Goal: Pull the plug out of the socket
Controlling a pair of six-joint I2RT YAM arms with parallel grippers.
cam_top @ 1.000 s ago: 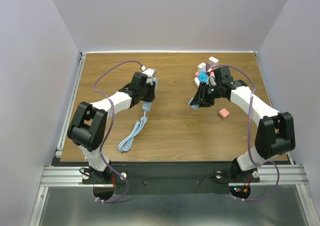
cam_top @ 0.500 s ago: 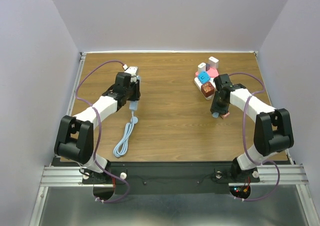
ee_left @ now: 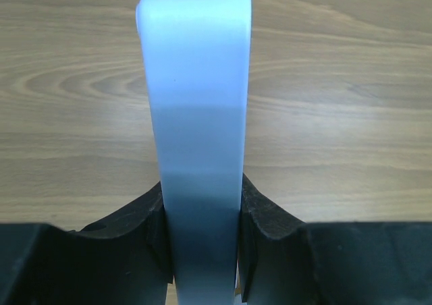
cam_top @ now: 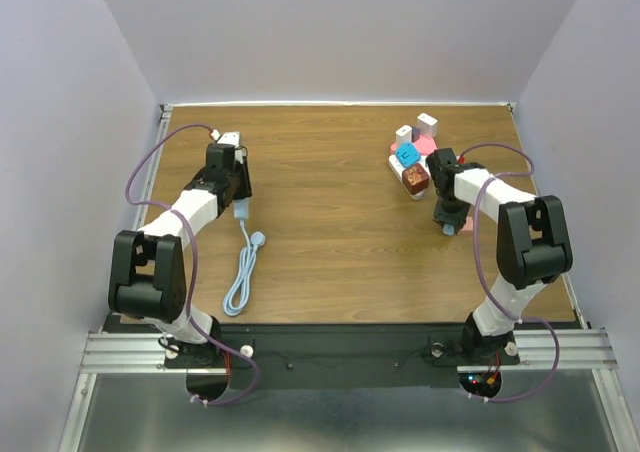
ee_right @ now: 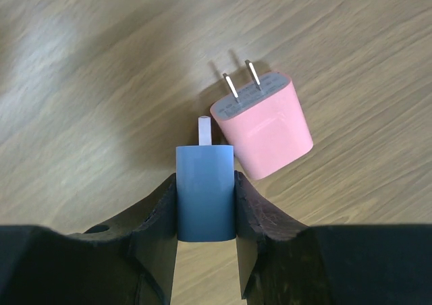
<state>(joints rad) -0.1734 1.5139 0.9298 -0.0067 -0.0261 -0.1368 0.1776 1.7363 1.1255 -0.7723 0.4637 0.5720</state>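
My left gripper (cam_top: 240, 194) is shut on a light blue socket block (ee_left: 196, 116) and holds it over the wood. Its pale blue cable (cam_top: 242, 270) trails toward the near edge. My right gripper (cam_top: 447, 220) is shut on a blue plug (ee_right: 205, 193) with one prong showing at its front, low over the table. A pink plug (ee_right: 263, 129) lies right beside it on the wood, prongs pointing away. In the top view the two grippers are far apart, at the left and right sides of the table.
A white power strip (cam_top: 397, 164) at the back right carries a blue plug (cam_top: 406, 155), a brown plug (cam_top: 415, 177) and white plugs (cam_top: 427, 124). The table's metal rails run along the left edge (cam_top: 140, 212) and the near edge.
My left arm has swung left, dragging the socket block and its cable with it. My right gripper has moved right and down with the blue plug, ending next to the pink plug.
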